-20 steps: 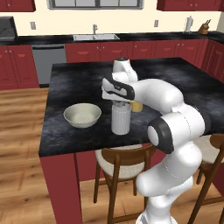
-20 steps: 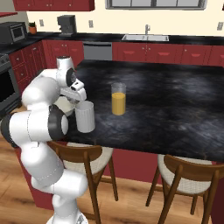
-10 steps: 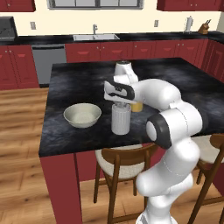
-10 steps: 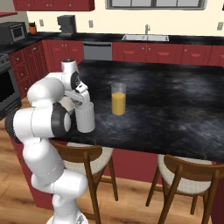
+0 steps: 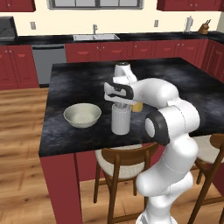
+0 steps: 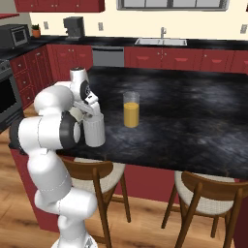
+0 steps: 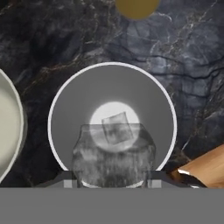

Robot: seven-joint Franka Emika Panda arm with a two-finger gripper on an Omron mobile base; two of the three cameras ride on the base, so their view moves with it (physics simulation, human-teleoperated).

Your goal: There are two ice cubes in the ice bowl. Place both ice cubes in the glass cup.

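Lowered since earlier, gripper (image 7: 112, 181) pinches a translucent ice cube (image 7: 113, 158) — above the frosted, cylindrical glass cup (image 7: 65, 105).

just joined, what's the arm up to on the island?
The Franka's gripper hangs just above the mouth of the frosted glass cup, shut on an ice cube. The hand view shows another ice cube already lying at the cup's bottom. The ice bowl sits beside the cup, with a glass of orange liquid behind.
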